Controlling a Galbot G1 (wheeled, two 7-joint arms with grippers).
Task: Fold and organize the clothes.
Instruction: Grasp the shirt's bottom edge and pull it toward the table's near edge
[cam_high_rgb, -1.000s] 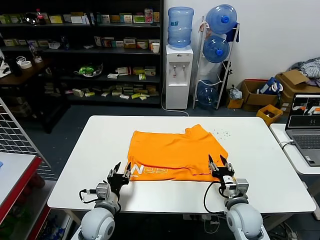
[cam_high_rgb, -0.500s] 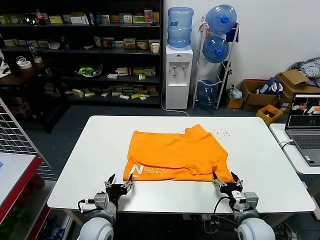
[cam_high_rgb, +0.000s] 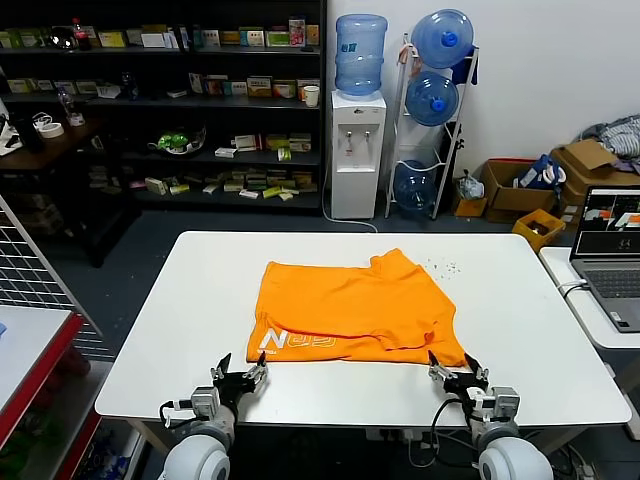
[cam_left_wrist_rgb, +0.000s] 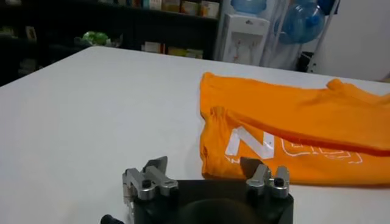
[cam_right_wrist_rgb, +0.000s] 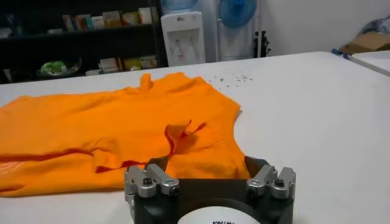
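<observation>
The clothes are one orange T-shirt (cam_high_rgb: 350, 310), lying folded flat in the middle of the white table (cam_high_rgb: 180, 330). White lettering (cam_high_rgb: 275, 340) shows along its near left corner. My left gripper (cam_high_rgb: 243, 368) hovers open at the table's front edge, just short of that corner, with nothing in it. My right gripper (cam_high_rgb: 452, 365) stands open and empty at the front edge, just off the shirt's near right corner. In the left wrist view the T-shirt (cam_left_wrist_rgb: 292, 128) lies just beyond the left gripper (cam_left_wrist_rgb: 205, 165). In the right wrist view the T-shirt (cam_right_wrist_rgb: 122, 128) reaches up to the right gripper (cam_right_wrist_rgb: 206, 163).
Small dark specks (cam_high_rgb: 445, 266) dot the table beyond the shirt's far right. A laptop (cam_high_rgb: 610, 250) sits on a side table to the right. A wire rack (cam_high_rgb: 30, 280) stands at the left. A water dispenser (cam_high_rgb: 358, 150) and shelves stand behind.
Both grippers have drawn back from the shirt's near hem to the table's front edge and sunk lower. The shirt's near edge now lies flat on the table.
</observation>
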